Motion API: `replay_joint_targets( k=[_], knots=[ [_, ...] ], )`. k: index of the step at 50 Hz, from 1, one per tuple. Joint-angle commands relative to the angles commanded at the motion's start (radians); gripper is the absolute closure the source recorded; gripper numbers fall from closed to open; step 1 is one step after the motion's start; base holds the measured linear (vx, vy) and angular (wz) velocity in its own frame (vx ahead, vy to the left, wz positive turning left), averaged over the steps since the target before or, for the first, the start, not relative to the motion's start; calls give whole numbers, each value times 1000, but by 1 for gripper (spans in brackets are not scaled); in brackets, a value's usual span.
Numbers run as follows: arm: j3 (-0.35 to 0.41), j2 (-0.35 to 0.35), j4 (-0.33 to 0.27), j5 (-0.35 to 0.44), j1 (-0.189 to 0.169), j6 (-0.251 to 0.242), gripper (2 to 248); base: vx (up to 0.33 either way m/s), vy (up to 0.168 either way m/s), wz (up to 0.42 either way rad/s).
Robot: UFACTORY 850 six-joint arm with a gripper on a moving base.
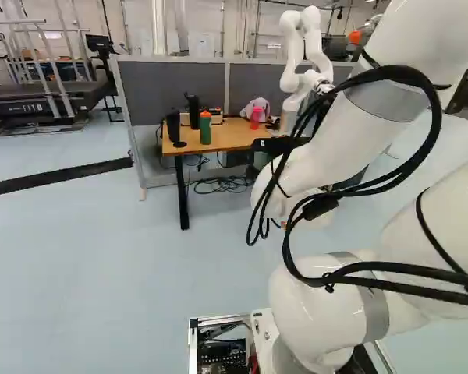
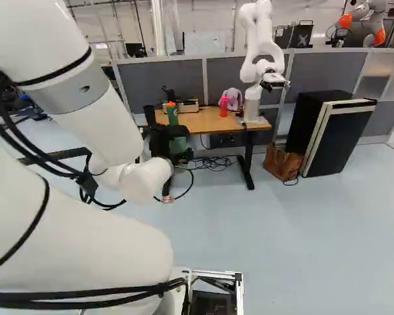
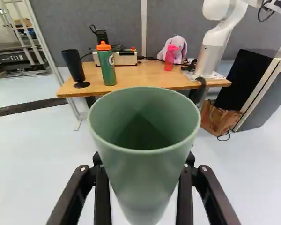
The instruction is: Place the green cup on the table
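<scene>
Green cup, foot cut off
The wrist view crops it and another robot; the pink bottle partly hides the plush toy.

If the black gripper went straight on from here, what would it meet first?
Probably the near edge of the light brown table, but the pale green cup in the jaws hides much of that line; depth is unclear, so it might pass under the top.

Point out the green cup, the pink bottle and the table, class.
Green cup (image 3: 143,173): wrist view, outer wall below the rim.
Pink bottle (image 3: 169,59): wrist view, middle of its body.
Table (image 3: 136,76): wrist view, bare wooden top.
</scene>
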Motion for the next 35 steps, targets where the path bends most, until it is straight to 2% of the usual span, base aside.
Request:
replay_joint_targets(
  k=[35],
  knots=[
    [0, 0, 0, 0, 0, 0, 128, 390, 7, -19]
  ],
)
